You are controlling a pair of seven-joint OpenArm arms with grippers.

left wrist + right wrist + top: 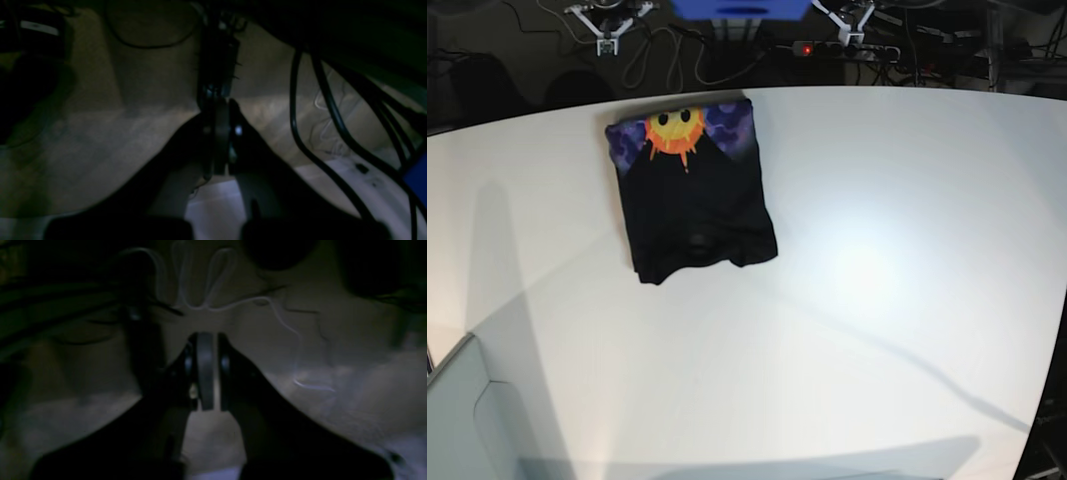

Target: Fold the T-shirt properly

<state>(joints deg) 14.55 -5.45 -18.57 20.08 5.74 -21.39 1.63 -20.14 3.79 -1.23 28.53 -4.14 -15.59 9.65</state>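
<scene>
The T-shirt [692, 190] lies folded into a rough rectangle on the white table [877, 280], at the far left. Its black side faces up, and the orange sun print on purple-blue shows along its far edge. Neither wrist view shows the shirt. My left gripper [220, 100] is shut and empty, hanging over a dim floor beyond the table's far edge. My right gripper [206, 335] is also shut and empty, over dim floor and cables. Both are well away from the shirt.
Black cables [300, 126] hang close to the left gripper, and a pale cable [206, 290] loops on the floor ahead of the right one. A blue box [742, 8] and white fixtures [607, 25] sit past the table's far edge.
</scene>
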